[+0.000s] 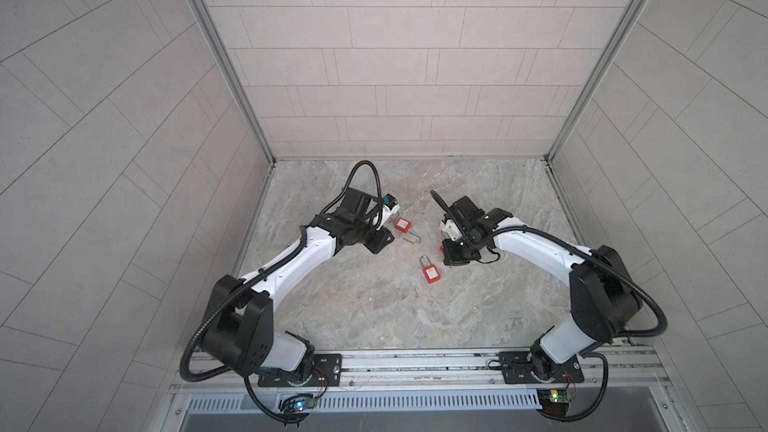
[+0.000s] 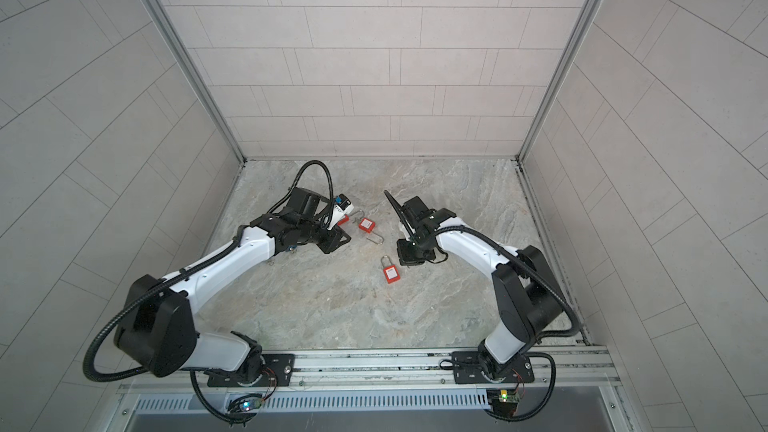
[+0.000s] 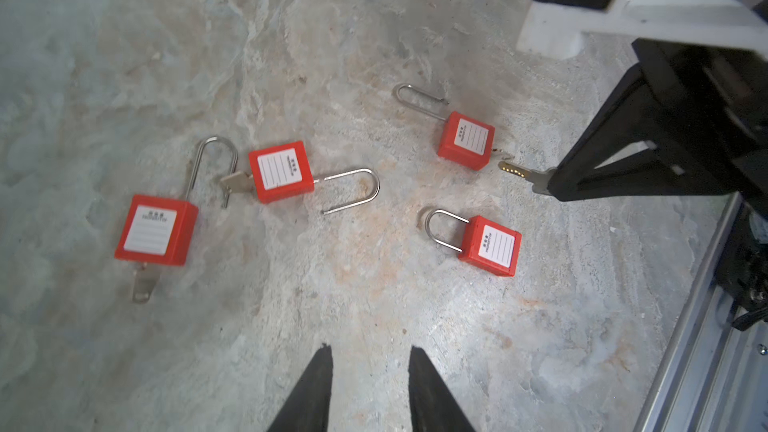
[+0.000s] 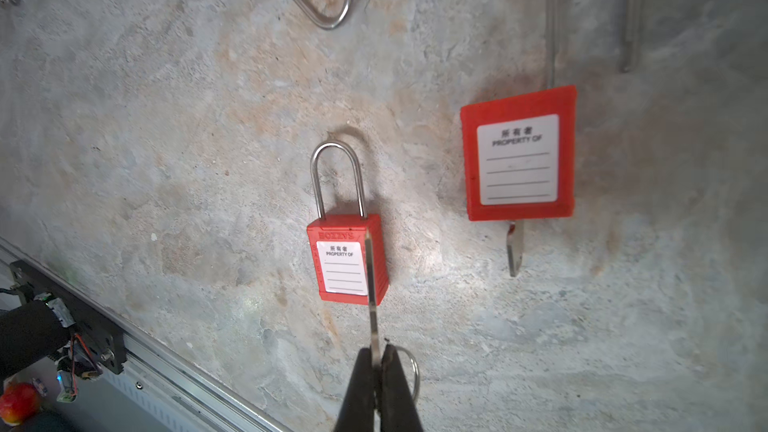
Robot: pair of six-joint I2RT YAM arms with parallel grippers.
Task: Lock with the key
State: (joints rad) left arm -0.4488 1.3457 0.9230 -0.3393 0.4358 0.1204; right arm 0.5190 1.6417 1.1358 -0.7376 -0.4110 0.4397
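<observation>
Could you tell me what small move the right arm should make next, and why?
Probably shift the right gripper to line the key up with the base of the closed padlock: its tip sits just short and slightly aside.

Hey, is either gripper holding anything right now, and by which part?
The right gripper pinches a key by its head end, blade sticking out. The left gripper is open, holding nothing.
</observation>
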